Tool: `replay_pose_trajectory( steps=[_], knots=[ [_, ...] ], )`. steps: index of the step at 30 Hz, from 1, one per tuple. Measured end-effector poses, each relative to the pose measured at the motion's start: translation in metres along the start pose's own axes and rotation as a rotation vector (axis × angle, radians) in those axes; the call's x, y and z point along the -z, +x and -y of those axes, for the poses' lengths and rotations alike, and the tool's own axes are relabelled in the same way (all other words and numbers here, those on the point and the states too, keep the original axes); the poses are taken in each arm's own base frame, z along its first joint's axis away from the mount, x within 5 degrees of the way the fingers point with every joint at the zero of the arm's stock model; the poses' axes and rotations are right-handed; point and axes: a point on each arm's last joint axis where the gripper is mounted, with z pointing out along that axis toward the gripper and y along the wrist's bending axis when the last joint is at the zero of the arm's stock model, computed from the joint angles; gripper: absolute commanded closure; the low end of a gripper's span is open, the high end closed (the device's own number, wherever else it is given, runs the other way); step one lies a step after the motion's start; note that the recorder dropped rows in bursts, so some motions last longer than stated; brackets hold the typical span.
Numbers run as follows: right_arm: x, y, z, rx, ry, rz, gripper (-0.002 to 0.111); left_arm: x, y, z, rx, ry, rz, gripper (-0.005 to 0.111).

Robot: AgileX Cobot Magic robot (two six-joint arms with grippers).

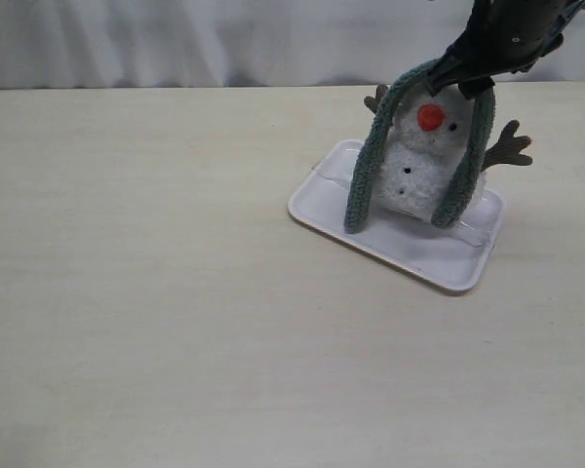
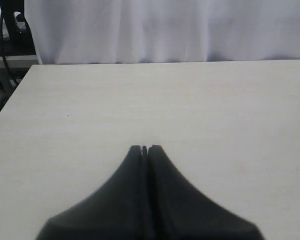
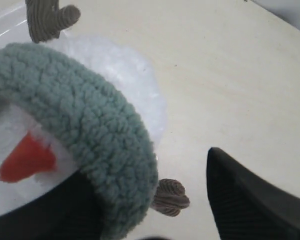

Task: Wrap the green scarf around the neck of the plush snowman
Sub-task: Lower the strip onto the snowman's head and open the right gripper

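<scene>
The plush snowman (image 1: pixel 421 166) stands on a white tray (image 1: pixel 448 258), orange nose (image 1: pixel 430 117) facing the camera. The green scarf (image 1: pixel 366 166) arches over the top of its head. Both ends hang down its sides to the tray, the other strand (image 1: pixel 471 161) on the right. My right gripper (image 1: pixel 465 73) hovers at the head, jaws wide apart. In the right wrist view the scarf (image 3: pixel 95 125) lies over one finger (image 3: pixel 55 210), and the other finger (image 3: pixel 250 200) stands clear of it. My left gripper (image 2: pixel 145 148) is shut on nothing above bare table.
Brown twig arms (image 1: pixel 510 146) stick out on both sides of the snowman; one (image 3: pixel 171 197) shows between my right fingers. A white curtain (image 1: pixel 224 39) backs the table's far edge. The pale tabletop (image 1: pixel 156 292) stretches left and front of the tray.
</scene>
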Motion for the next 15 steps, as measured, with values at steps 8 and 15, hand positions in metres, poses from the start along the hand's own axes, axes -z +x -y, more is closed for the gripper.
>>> replay_pose_trajectory(
  steps=[8, 15],
  knots=[
    [-0.017, -0.005, 0.016, -0.183, -0.056, 0.093, 0.054, 0.0, 0.0, 0.0, 0.0, 0.0, 0.0, 0.107],
    [-0.031, -0.002, 0.013, -0.153, -0.032, 0.034, 0.054, 0.0, 0.0, 0.0, 0.0, 0.0, 0.0, 0.107]
  ],
)
